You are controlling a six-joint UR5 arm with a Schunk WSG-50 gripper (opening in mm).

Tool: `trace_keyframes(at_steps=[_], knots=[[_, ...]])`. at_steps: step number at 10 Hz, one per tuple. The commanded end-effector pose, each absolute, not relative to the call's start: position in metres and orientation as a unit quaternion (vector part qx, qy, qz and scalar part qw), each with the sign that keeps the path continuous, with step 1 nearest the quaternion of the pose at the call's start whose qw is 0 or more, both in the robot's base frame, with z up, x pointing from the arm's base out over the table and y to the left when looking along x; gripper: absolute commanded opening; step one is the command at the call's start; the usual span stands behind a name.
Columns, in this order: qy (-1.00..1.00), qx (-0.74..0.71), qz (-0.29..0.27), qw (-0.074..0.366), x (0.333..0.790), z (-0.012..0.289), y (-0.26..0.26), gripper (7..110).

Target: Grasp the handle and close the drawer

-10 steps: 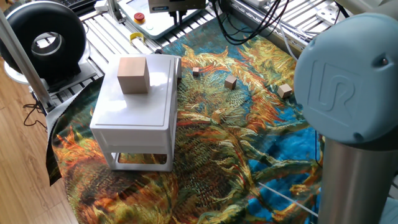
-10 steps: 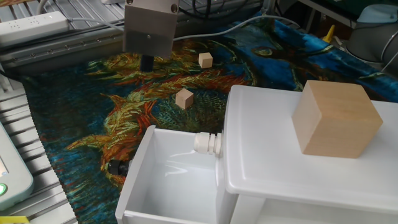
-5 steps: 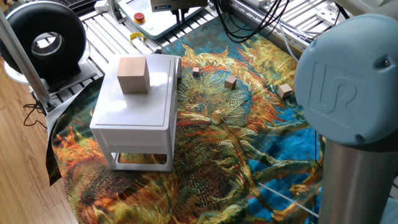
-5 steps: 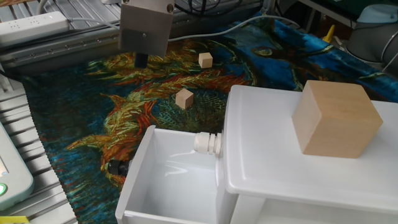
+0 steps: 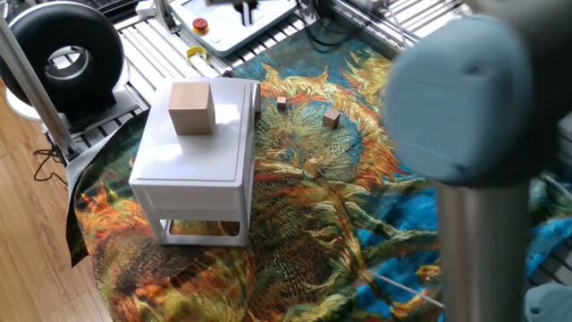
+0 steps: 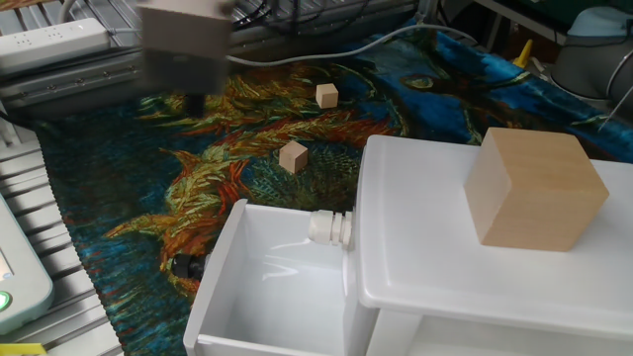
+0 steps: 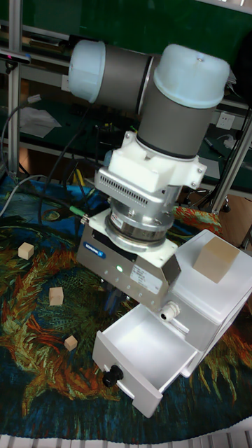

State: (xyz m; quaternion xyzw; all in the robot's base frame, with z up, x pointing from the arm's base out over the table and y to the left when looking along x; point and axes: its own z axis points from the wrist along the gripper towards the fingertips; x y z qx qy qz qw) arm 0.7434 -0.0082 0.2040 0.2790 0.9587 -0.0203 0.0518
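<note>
1 drawer (image 7: 143, 360) standing open | 2 handles (image 7: 112, 376) | 3 blocks (image 7: 56, 296) lying on cloth (image 6: 247, 148) | gripper (image 6: 195, 97) grip unclear

Table with a wild painted cloth on it

The table is covered by a colourful swirly cloth (image 5: 340, 206) in blues, oranges and yellows. Sitting right on the cloth: a white cabinet (image 5: 192, 165) with its drawer (image 7: 143, 353) pulled open, plus small wooden blocks (image 7: 55, 295) scattered loose, well apart from each other.
</note>
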Motion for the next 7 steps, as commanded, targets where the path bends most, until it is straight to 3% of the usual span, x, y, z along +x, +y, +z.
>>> trace_keyframes(at_steps=[1, 7], knots=[[0.957, 0.286, -0.005, 0.037, 0.766, 0.198, 0.013, 7], [0.957, 0.287, 0.015, 0.041, 0.736, 0.173, -0.008, 7]])
